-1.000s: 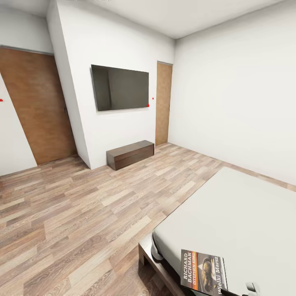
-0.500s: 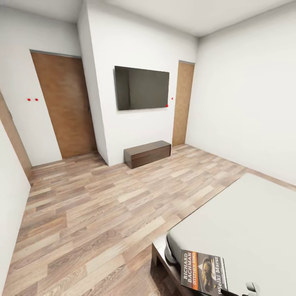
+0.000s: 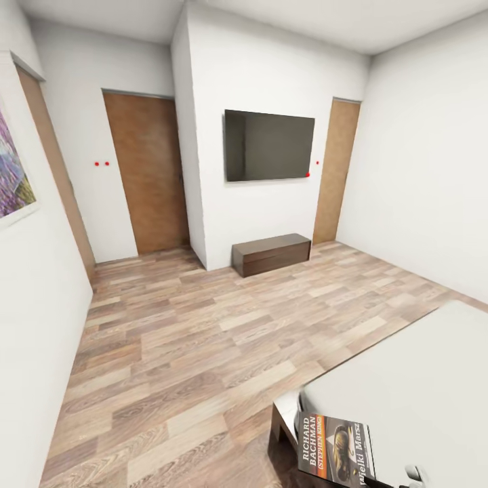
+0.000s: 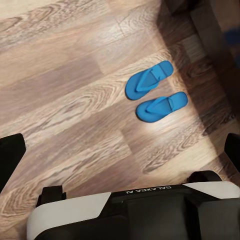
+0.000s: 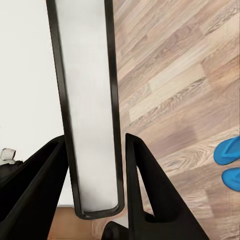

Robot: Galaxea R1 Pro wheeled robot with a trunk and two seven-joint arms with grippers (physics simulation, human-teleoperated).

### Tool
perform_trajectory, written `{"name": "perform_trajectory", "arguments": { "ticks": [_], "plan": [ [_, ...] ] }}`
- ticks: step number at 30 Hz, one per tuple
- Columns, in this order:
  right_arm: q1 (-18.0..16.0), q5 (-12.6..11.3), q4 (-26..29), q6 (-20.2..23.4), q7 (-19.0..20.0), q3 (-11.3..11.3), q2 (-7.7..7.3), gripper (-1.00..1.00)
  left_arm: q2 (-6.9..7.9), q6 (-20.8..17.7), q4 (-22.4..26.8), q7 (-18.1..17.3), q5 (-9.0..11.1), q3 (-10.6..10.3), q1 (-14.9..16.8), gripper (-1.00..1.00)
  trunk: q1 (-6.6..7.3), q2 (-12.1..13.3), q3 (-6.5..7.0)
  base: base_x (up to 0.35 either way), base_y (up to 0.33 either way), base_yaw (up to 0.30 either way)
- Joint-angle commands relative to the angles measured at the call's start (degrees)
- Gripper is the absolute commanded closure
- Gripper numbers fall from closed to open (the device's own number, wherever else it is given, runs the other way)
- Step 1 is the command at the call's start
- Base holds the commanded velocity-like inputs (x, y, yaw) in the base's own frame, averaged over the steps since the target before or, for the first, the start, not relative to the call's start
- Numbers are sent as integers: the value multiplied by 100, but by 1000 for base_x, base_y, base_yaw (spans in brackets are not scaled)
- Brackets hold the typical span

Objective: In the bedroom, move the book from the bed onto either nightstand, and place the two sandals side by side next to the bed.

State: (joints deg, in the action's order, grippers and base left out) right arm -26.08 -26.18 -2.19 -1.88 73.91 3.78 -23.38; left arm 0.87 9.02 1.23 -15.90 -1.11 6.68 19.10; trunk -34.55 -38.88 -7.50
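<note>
The book (image 3: 335, 447), dark with an orange band and "RICHARD BACHMAN" lettering, hangs over the corner of the bed (image 3: 420, 379) low in the head view. In the right wrist view it stands edge-on (image 5: 85, 75) between the black fingers of my right gripper (image 5: 94, 142), which is shut on it. Two blue sandals (image 4: 149, 80) (image 4: 161, 106) lie side by side on the wood floor beside the dark bed frame; their ends also show as blue tips (image 5: 227, 150). My left gripper (image 4: 120, 150) hovers above the floor near them, fingers wide open and empty. The nightstand is out of view.
A wall-mounted TV (image 3: 270, 146) hangs above a long low dark bench (image 3: 271, 254). Brown doors (image 3: 146, 173) (image 3: 337, 169) flank that wall. A white wall with a painting (image 3: 13, 176) runs close along the left. Wood floor (image 3: 190, 339) stretches between the bed and the bench.
The camera has swung left, so the room has slid rightward and a painting has come into view. The book keeps its place in the picture, still held.
</note>
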Motion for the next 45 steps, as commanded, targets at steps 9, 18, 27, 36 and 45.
{"name": "perform_trajectory", "arguments": {
  "ticks": [9, 18, 27, 36, 45],
  "plan": [
    [-12, -38, -19, -23, 25, 8, 0, 100, 1, 12, -8, -27, -12, 44, 6, -100, -2, -9, -9, 0, 0, 294],
    [-12, -36, -19, -23, 27, 8, 0, 100, 3, 10, -8, -27, -12, 51, 6, -100, -2, -9, -9, -11, 24, 294],
    [-12, -37, -19, -23, 27, 8, 0, 100, 5, 11, -8, -27, -12, 50, 6, -100, -2, -9, -9, -30, 41, 294],
    [-12, -39, -19, -23, 28, 8, 0, 100, 7, 11, -8, -27, -12, 50, 6, -100, -2, -9, -9, -1, 1, 294],
    [-12, -36, -19, -23, 27, 8, 0, 100, 9, 10, -8, -27, -12, 50, 6, -100, -2, -9, -9, 0, 0, 294]
  ]
}}
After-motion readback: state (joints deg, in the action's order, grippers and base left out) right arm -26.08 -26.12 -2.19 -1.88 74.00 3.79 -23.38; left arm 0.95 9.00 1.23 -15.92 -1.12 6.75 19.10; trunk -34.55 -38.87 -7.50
